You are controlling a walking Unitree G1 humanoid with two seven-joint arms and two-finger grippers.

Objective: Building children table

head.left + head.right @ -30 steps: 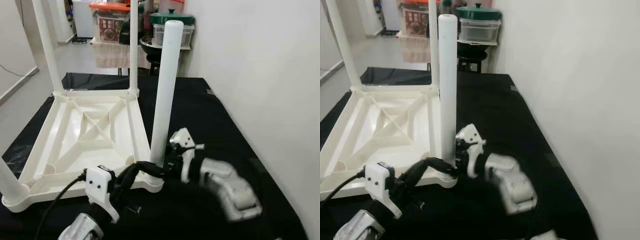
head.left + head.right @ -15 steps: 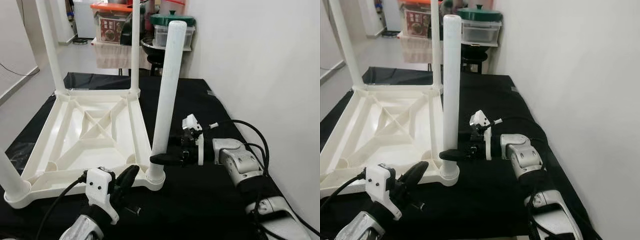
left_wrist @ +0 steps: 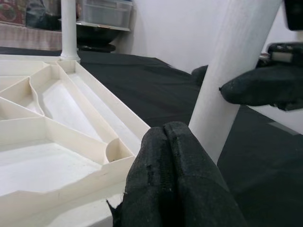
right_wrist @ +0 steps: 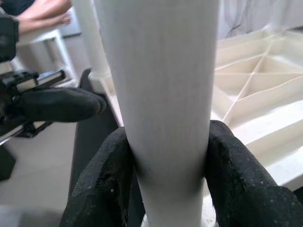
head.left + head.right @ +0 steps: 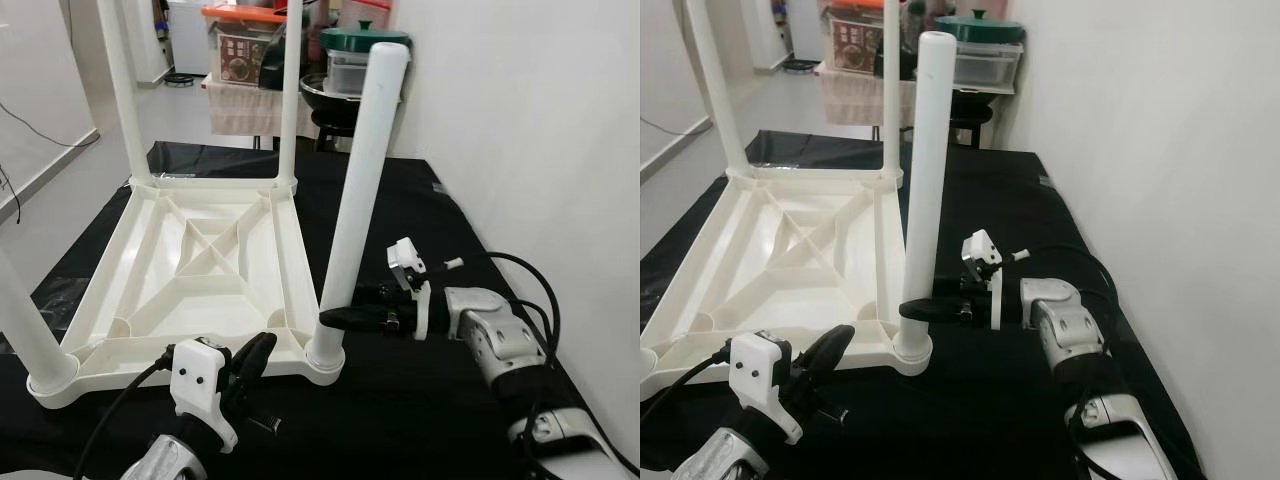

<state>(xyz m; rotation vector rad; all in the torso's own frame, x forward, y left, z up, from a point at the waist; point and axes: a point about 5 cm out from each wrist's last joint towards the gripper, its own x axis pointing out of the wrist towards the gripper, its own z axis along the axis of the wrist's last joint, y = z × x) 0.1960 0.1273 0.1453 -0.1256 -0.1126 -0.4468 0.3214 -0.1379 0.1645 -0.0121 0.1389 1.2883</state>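
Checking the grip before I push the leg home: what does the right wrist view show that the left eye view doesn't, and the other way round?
Right wrist view: two black fingers pressed against opposite sides of the leg.

Left eye view: the upturned tabletop on the black cloth, two far legs standing, and storage boxes behind.

Both: the right gripper clamped low on the leg above its corner socket, with the left gripper close by.

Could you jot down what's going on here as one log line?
right claw: shut on table leg, low, near its socket | left claw: shut, free, beside corner | tabletop: upside down on black cloth
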